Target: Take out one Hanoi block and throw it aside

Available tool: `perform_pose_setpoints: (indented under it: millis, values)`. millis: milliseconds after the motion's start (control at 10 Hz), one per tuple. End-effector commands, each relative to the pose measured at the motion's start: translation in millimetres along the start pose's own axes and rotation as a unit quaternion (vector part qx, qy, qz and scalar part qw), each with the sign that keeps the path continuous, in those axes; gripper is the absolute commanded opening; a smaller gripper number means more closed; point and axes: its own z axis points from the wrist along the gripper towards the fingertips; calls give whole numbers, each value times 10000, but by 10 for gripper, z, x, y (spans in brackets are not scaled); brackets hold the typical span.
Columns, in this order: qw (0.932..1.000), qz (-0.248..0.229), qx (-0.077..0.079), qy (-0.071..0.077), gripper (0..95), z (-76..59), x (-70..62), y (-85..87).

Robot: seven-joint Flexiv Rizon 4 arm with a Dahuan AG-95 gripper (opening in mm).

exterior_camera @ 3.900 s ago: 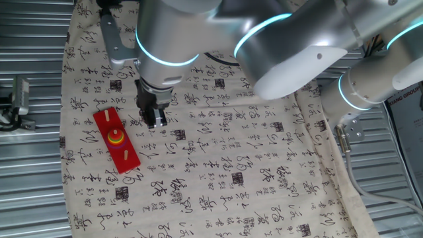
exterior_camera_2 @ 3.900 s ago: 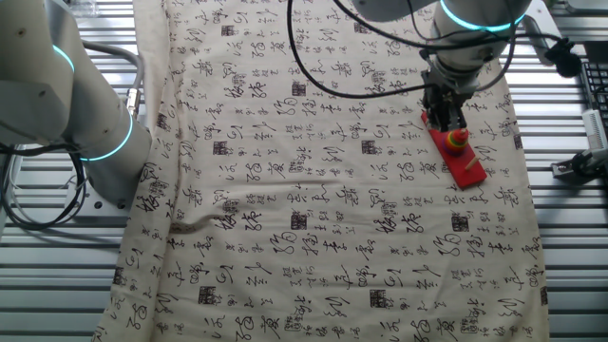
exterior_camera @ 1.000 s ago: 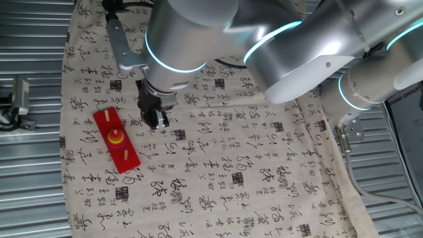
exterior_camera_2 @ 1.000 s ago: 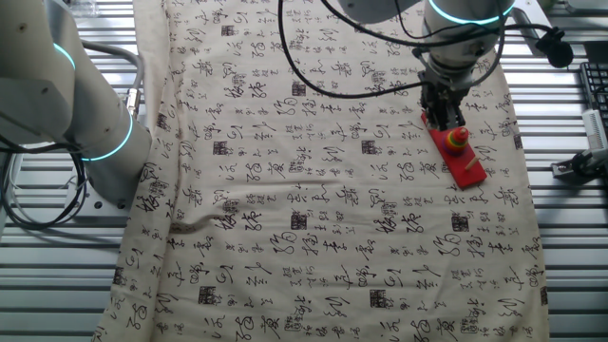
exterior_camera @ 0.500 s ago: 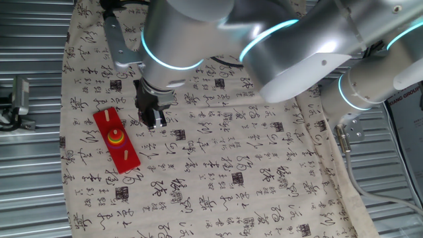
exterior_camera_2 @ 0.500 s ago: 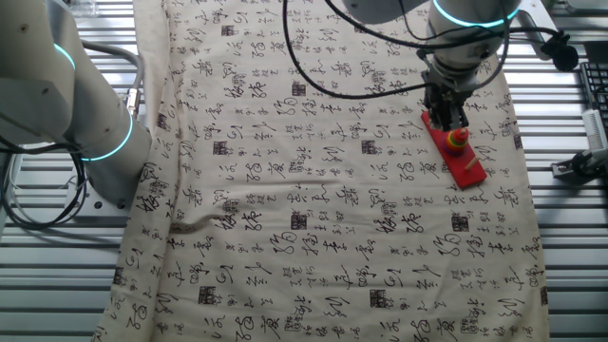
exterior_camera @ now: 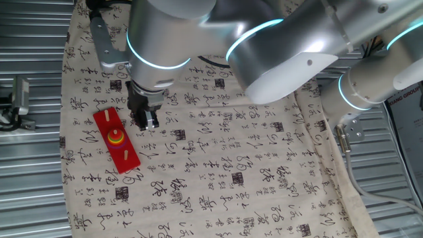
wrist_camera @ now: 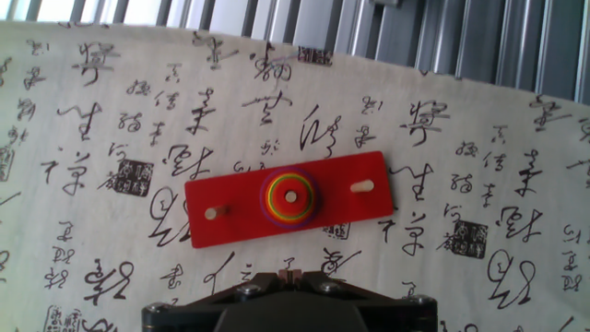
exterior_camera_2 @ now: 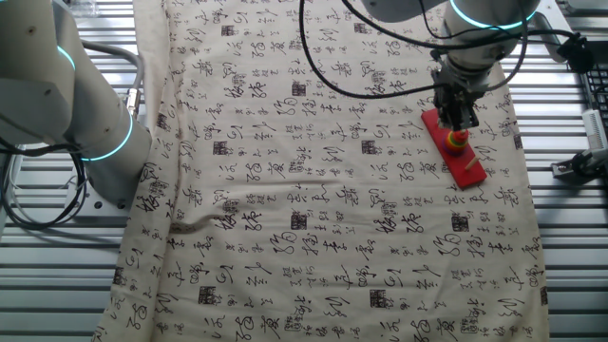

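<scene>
A long red board [wrist_camera: 230, 212] with three pegs lies on the patterned cloth. A stack of coloured rings sits on its middle peg, with the small red Hanoi block [wrist_camera: 281, 189] on top around the peg. The stack also shows in one fixed view [exterior_camera: 116, 138] and in the other fixed view [exterior_camera_2: 459, 142]. My gripper [wrist_camera: 290, 274] hangs above the cloth just beside the board's long edge, level with the middle peg. Its fingertips meet and hold nothing. It shows in one fixed view [exterior_camera: 146, 119] right of the board, and in the other fixed view [exterior_camera_2: 462, 119] over the board's far end.
The cloth [exterior_camera: 251, 165] covers a slatted metal table [exterior_camera: 26, 178]. My own arm's base [exterior_camera_2: 95, 142] stands at the cloth's edge. A small metal fixture [exterior_camera: 20, 99] sits off the cloth near the board.
My gripper has shifted sideways toward the red board and now hangs closer to the ring stack. The board and rings have not moved.
</scene>
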Motion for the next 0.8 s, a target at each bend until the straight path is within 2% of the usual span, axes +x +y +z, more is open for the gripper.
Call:
perform_pose_setpoints:
  millis: [100,500,800]
  values:
    - [10000,-1,-5,10,0,16,-50,0]
    - [10000,18,-22,20,0,57,-220,8]
    - [10000,42,-24,35,0,80,-296,14]
